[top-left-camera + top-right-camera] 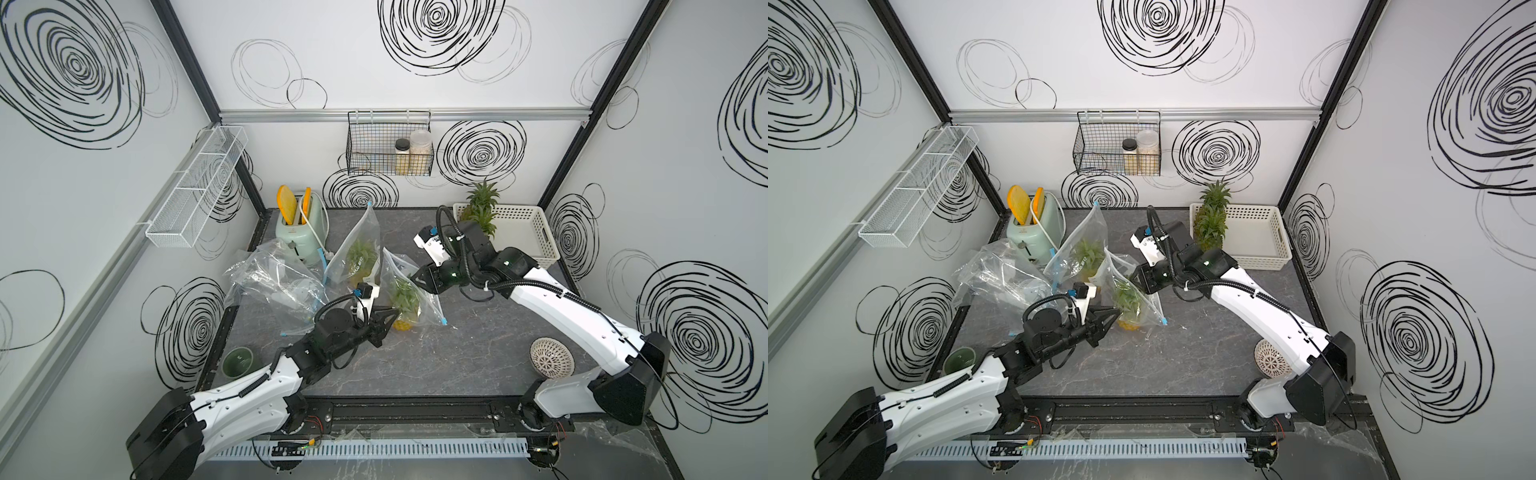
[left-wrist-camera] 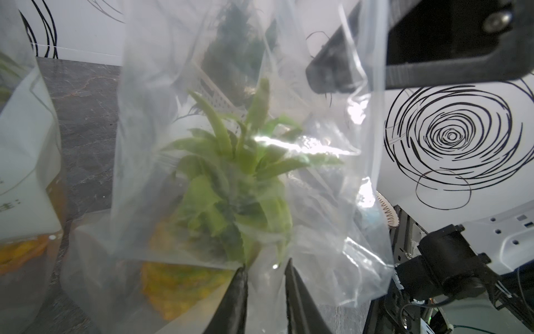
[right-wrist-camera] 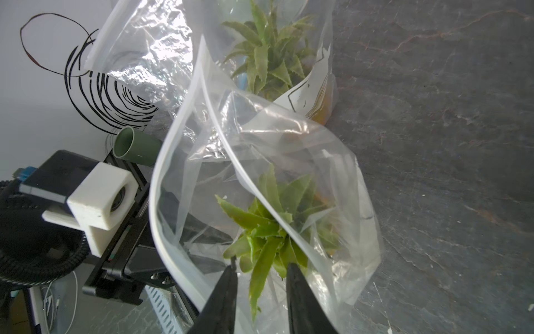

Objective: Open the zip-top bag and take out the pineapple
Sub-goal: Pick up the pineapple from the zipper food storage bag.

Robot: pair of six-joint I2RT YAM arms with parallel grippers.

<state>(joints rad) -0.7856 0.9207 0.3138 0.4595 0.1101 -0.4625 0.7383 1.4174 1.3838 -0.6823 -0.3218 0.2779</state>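
Observation:
A clear zip-top bag (image 1: pixel 428 303) (image 1: pixel 1150 309) stands mid-table with a pineapple (image 1: pixel 402 301) (image 1: pixel 1127 305) inside, green crown up and yellow body low. My left gripper (image 1: pixel 397 309) (image 1: pixel 1115 309) is at the bag's near side. In the left wrist view the left gripper (image 2: pixel 265 264) is closing on bag film (image 2: pixel 332 231), with the pineapple (image 2: pixel 231 179) just behind it. My right gripper (image 1: pixel 415 277) (image 1: pixel 1133 274) is at the bag's mouth. In the right wrist view the right gripper (image 3: pixel 261 266) stands open inside the white zip rim (image 3: pixel 161 179), a crown leaf of the pineapple (image 3: pixel 271 219) between its fingers.
A second bagged pineapple (image 1: pixel 357 249) leans behind. Empty bags (image 1: pixel 274 278) are piled at the left, next to a toaster (image 1: pixel 299 232). A white basket (image 1: pixel 536 241) holding pineapples (image 1: pixel 482 208) stands at the back right. A green cup (image 1: pixel 237 360) and a perforated white bowl (image 1: pixel 552 357) sit near the front.

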